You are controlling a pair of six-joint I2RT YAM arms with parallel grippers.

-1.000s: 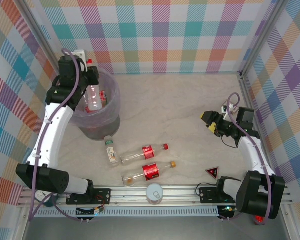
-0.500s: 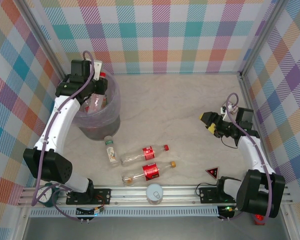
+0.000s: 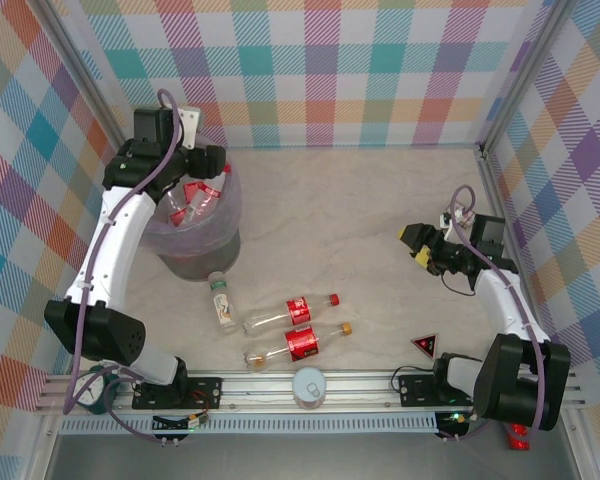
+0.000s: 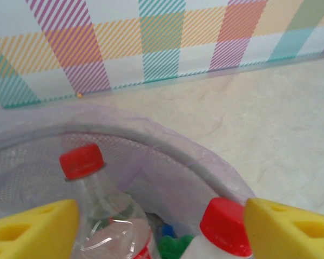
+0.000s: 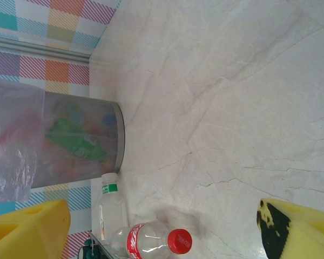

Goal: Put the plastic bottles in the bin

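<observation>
While poised over the bin [image 3: 208,258], spread wide at left gripper [image 4: 161,224], pinching nothing; right gripper [image 3: 418,246] likewise spread, empty. Red-capped bottles [image 4: 82,161] inside bin; three table bottles [image 3: 290,308] nearby, label lettering unreadable.

Pale-purple bin [image 5: 75,143] at left, white-capped bottle [image 5: 112,208] just beside red-capped bottle [image 5: 151,241], right claw [image 5: 164,215] spread wide.

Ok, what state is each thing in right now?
bin, upright, bottles inside
binned bottles, capped, leaning
left gripper, open over bin
right gripper, open, empty
green-label bottle, capped, lying on table
red-cap bottle, lying on table
yellow-cap bottle, lying on table
</observation>
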